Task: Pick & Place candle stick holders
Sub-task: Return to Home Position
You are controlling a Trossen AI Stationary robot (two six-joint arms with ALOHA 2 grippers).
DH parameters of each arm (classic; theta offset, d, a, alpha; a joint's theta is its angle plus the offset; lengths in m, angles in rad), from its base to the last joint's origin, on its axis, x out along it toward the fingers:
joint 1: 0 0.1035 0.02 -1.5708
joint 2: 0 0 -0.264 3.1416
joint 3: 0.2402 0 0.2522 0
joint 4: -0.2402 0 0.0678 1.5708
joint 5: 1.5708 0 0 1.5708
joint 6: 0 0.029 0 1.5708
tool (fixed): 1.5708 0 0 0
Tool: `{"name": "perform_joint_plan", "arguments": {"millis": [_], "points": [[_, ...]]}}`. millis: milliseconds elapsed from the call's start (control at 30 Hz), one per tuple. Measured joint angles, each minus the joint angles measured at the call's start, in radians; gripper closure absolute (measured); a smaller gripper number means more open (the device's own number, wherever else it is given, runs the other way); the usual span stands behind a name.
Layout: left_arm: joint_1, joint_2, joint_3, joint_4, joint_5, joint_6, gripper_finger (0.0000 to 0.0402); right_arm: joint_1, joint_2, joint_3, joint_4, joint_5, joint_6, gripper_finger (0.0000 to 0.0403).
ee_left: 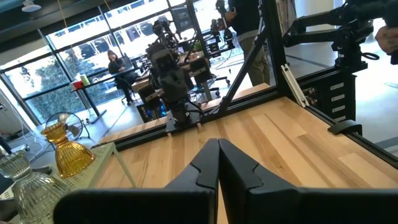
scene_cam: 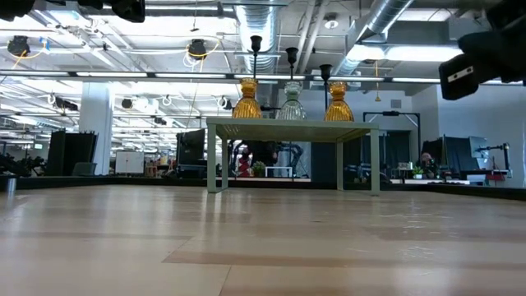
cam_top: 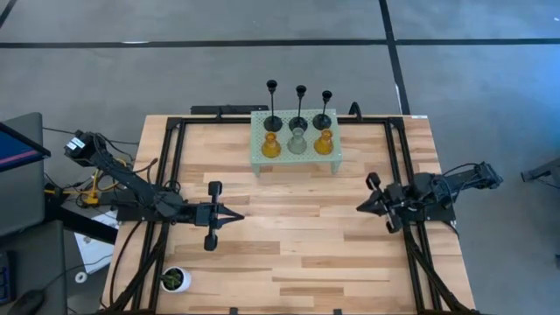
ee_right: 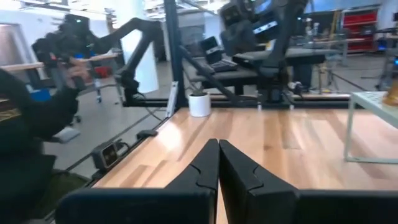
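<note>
Six candle stick holders stand on a pale green perforated stand [cam_top: 296,154] at the table's far middle. Three black ones with thin stems [cam_top: 299,105] are in the back row. Two amber ones [cam_top: 271,145] [cam_top: 325,142] flank a pale grey one [cam_top: 297,143] in front. They also show in the low view [scene_cam: 291,100]. My left gripper [cam_top: 241,215] is shut and empty over the left middle of the table. My right gripper [cam_top: 359,207] is shut and empty over the right middle.
A small white pot with a green plant [cam_top: 175,280] stands at the table's near left corner. Black frame rails [cam_top: 171,175] run along the table's sides. People sit and stand in the room beyond [ee_left: 115,62].
</note>
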Motion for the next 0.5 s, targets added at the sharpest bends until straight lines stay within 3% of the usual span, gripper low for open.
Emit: {"name": "perform_joint_plan", "arguments": {"millis": [167, 500], "points": [[0.0, 0.0, 0.0, 0.0, 0.0, 0.0, 0.0395, 0.0, 0.0, 0.0, -0.007, -0.054, -0.003, 0.0403], [0.0, 0.0, 0.0, -0.006, 0.0, 0.001, 0.0397, 0.0, 0.004, -0.002, -0.007, -0.05, -0.09, 0.0403]]}}
